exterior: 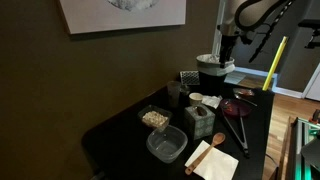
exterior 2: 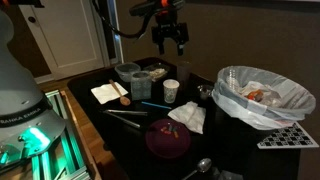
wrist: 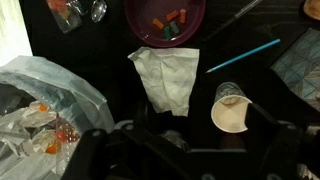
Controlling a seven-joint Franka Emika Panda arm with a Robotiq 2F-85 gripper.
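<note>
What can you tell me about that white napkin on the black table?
The white napkin is thin paper, creased and rumpled, opened out and lying on the black table. It sits by the purple bowl, too close to tell if they touch, with a paper cup beside it, apart. The open gripper hangs above, not touching.

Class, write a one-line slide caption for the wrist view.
Open gripper above a white napkin, paper cup and purple bowl.
</note>
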